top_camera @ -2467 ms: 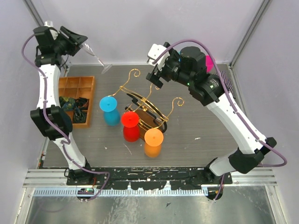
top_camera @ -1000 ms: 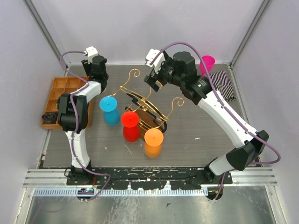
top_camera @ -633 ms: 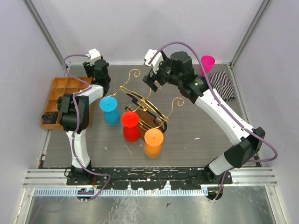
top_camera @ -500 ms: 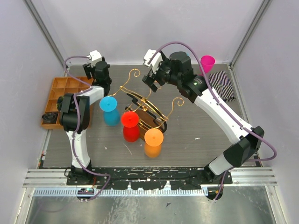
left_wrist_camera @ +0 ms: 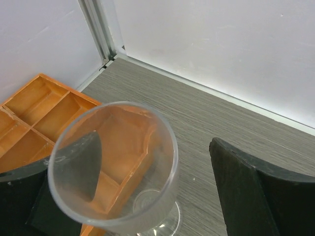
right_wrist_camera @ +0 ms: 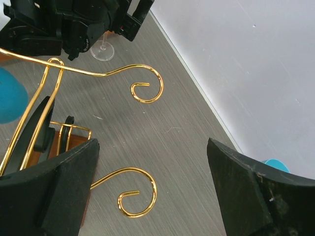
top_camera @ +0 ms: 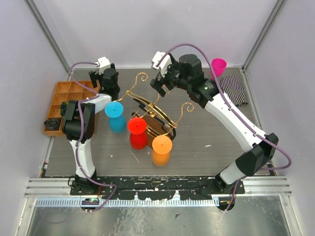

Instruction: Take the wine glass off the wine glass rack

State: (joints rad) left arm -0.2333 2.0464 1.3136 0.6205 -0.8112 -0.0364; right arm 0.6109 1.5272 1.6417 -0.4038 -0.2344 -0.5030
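A clear wine glass (left_wrist_camera: 115,167) stands upright on the table between the fingers of my left gripper (left_wrist_camera: 153,142). The fingers are wide apart, and the glass is close to the left finger (left_wrist_camera: 29,196) with a gap to the right one. In the top view the left gripper (top_camera: 108,81) hides the glass at the back left. The gold wire rack (top_camera: 152,105) stands mid-table on its dark brown base. My right gripper (top_camera: 162,82) is open and empty over the rack's back scroll arms (right_wrist_camera: 146,88). The right wrist view shows the glass foot (right_wrist_camera: 102,50) below the left gripper.
An orange compartment tray (top_camera: 69,96) lies at the left, right beside the glass (left_wrist_camera: 39,105). Blue (top_camera: 115,115), red (top_camera: 137,132) and orange (top_camera: 161,149) cups hang upside down from the rack's front arms. A pink cup (top_camera: 218,66) and a striped cloth (top_camera: 235,88) are at the back right.
My left arm came down from high at the back left with the glass. The glass now stands on the table. My right gripper edged left.
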